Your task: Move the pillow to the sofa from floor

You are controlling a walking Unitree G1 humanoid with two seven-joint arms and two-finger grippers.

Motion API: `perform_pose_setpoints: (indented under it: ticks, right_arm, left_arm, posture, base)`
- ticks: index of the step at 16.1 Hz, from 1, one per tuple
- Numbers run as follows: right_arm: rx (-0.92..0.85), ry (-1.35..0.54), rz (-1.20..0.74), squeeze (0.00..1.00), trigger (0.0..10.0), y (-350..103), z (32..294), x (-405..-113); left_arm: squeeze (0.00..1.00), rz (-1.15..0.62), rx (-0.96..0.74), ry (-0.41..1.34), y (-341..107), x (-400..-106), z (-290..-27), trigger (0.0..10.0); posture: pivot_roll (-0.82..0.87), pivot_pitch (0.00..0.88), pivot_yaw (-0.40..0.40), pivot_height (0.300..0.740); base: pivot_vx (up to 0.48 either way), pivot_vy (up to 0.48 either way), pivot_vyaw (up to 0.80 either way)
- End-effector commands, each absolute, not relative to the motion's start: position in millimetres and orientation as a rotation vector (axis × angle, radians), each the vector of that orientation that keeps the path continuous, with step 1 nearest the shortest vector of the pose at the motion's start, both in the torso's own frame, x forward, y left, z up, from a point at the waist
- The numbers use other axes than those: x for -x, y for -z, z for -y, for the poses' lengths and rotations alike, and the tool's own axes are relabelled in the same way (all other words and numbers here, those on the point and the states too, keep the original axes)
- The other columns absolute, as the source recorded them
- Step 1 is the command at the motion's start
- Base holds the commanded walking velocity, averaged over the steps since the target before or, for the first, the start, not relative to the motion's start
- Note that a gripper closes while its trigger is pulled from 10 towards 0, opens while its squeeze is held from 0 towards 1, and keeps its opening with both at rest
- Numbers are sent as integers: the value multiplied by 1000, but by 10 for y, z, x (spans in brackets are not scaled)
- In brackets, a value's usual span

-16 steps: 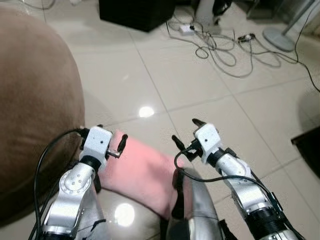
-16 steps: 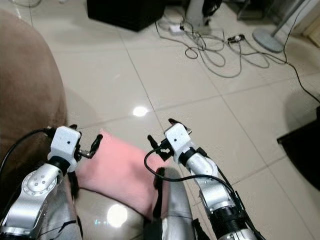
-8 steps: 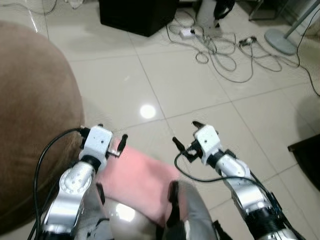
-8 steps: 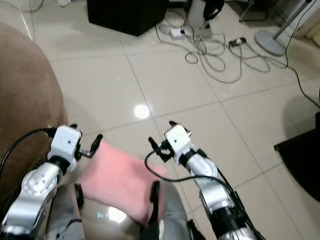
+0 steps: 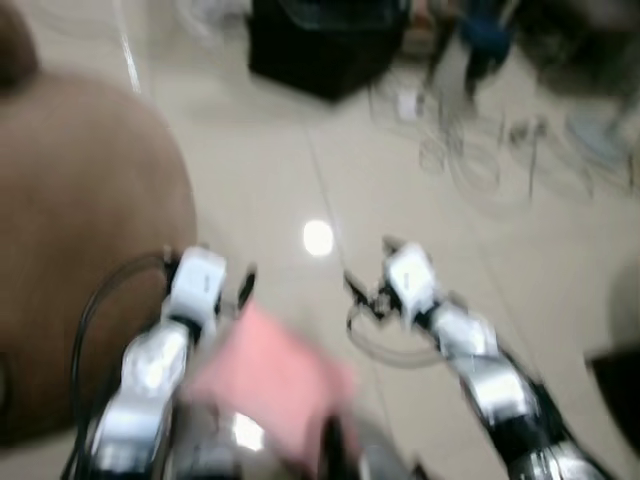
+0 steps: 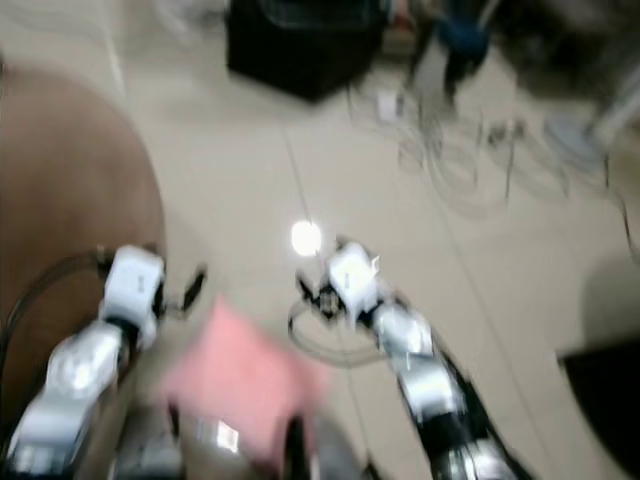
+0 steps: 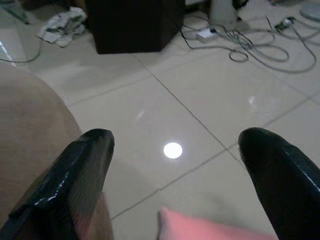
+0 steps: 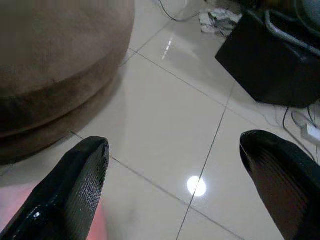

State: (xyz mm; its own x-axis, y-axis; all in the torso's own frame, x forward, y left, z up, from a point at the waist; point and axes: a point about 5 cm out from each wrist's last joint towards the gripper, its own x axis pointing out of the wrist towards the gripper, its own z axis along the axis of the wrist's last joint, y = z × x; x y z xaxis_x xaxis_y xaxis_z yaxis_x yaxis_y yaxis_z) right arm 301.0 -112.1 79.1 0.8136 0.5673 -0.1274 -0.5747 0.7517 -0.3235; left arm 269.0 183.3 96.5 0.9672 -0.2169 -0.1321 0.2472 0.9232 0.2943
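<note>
**Rising away from a soft pink pillow on the tiles**

Looking down through the blurred head views, the flat pink fabric pillow point(image 5: 268, 385) lies on the glossy beige tiled floor point(image 5: 440, 250), low between the two silver arms and just beside the rounded brown upholstered sofa point(image 5: 80, 270) on the robot's left. The left gripper point(image 5: 238, 292) hangs over the pillow's near-sofa corner; the right gripper point(image 5: 368, 285) is held above bare tile past the pillow's other side. A black box-shaped cabinet point(image 5: 325, 45) and a tangle of grey cables point(image 5: 480, 160) sit well apart, further out on the floor.

The left wrist view is sharp. Its two black fingers point(image 7: 75, 180) are spread wide, gripping nothing, with a pink corner of the pillow point(image 7: 200, 227) just under the gap and the brown sofa's flank close alongside.

The right wrist view shows that gripper's fingers point(image 8: 70, 185) also spread wide and empty, a sliver of pink at one finger, and the sofa's base a short way across the tile.

Judging by its look, the pillow should be light, soft and floppy, not fragile, with cloth that will not slip much. A pinch on one corner would probably let it sag and swing; taking opposite edges with both grippers, biting well into the stuffing, seems the steadier hold for lifting it onto the sofa.
</note>
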Motion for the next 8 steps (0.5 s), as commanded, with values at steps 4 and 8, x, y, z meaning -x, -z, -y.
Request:
perform_pose_setpoints:
  ticks: [4,8]
  right_arm:
    - [375,-613,-44,0,10000,-742,1205,-3003]
    - [374,-610,-45,0,10000,-741,1211,-3010]
  left_arm:
    - [0,-114,-291,248,-902,-2662,-1775,10000]
    - [0,-109,-286,239,-915,-2678,-1778,10000]
  posture:
    - [160,205,-280,740]
    - [157,206,-283,740]
  base:
    - [0,0,0]
    - [0,0,0]
